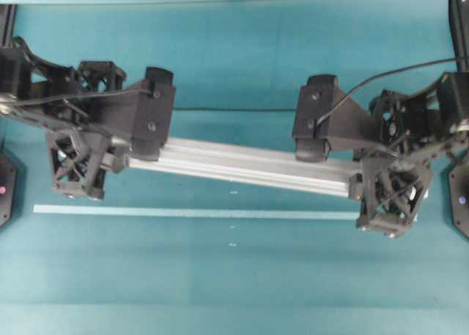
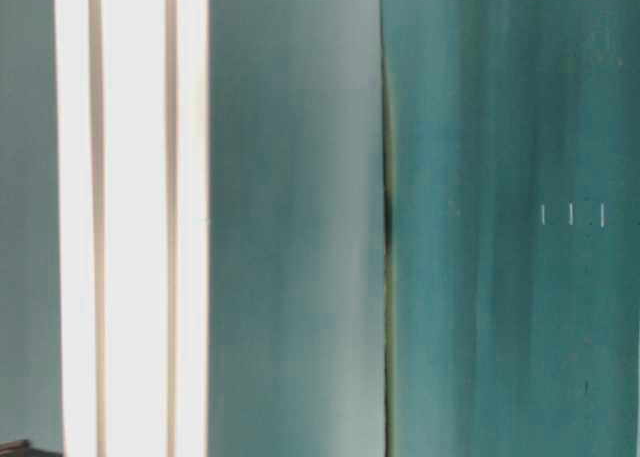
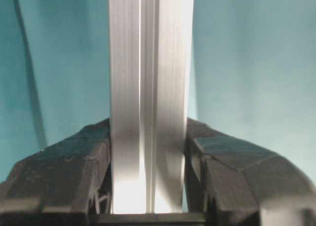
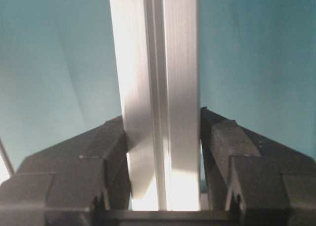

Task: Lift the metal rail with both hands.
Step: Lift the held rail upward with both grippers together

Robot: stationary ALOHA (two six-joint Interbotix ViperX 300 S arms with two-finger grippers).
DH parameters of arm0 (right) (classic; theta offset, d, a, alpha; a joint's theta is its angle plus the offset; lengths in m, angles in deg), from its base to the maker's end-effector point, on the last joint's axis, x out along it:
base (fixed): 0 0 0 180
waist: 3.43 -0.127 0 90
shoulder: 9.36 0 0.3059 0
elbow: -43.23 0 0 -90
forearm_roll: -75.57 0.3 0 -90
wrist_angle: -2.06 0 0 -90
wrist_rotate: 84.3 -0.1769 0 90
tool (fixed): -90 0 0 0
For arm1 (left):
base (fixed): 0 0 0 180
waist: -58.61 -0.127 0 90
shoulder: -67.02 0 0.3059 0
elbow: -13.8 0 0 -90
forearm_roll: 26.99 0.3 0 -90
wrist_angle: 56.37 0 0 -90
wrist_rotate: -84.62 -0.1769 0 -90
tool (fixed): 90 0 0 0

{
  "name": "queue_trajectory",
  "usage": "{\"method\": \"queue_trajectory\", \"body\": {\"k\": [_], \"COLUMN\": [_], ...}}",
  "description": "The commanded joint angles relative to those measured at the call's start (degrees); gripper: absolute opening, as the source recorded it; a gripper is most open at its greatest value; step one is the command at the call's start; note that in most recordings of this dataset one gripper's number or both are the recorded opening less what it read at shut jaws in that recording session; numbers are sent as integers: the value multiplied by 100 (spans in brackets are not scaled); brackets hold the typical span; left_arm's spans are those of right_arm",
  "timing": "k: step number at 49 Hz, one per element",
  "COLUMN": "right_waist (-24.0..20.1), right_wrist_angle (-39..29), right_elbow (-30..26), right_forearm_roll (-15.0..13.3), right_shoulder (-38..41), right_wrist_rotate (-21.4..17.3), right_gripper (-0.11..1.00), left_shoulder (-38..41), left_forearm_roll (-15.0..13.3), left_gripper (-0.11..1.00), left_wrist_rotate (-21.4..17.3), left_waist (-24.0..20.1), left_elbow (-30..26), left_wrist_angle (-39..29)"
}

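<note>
Holding the metal rail [image 1: 242, 166] clamped at both ends: left gripper [image 3: 148, 186], right gripper [image 4: 165, 186]. Looks airborne above the tape strip [image 1: 198, 212]; lift still under way.

A teal table [image 1: 242, 56] fills the overhead frame, with a thin dark seam [image 1: 234, 110] running left to right across its upper middle. A thin pale tape strip [image 1: 194, 213] lies flat on it below centre, stretching from the left side almost to the right, and a few tiny white marks [image 1: 233, 244] sit on the surface near the strip's middle. In the table-level frame the teal surface [image 2: 500, 327] shows three small white ticks [image 2: 571, 215] at the right.
</note>
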Motion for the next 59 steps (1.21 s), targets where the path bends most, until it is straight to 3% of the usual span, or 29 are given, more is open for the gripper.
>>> {"method": "queue_trajectory", "body": {"k": [1, 16, 22, 30, 48, 59], "right_waist": [123, 563, 668, 642, 633, 606], "right_wrist_angle": [18, -193, -202, -308, -1890, -1978], "right_elbow": [-220, -246, -264, -457, -2215, -2962], "right_forearm_roll": [26, 0, 0, 9, -141, -369], "right_shoulder": [-18, -35, -44, -35, 202, 396], "right_wrist_rotate": [132, 729, 940, 949, 923, 932], "right_gripper": [41, 41, 41, 41, 41, 41], "left_shoulder": [-141, -149, -141, -123, -105, 62], "left_forearm_roll": [9, 9, 9, 9, 18, 18], "left_gripper": [31, 31, 31, 31, 31, 31], "left_wrist_rotate": [220, 765, 791, 791, 729, 721], "left_waist": [97, 448, 501, 492, 413, 396], "left_elbow": [-404, -721, -861, -976, -2092, -2769], "left_wrist_angle": [-70, -255, -290, -439, -1230, -1758]}}
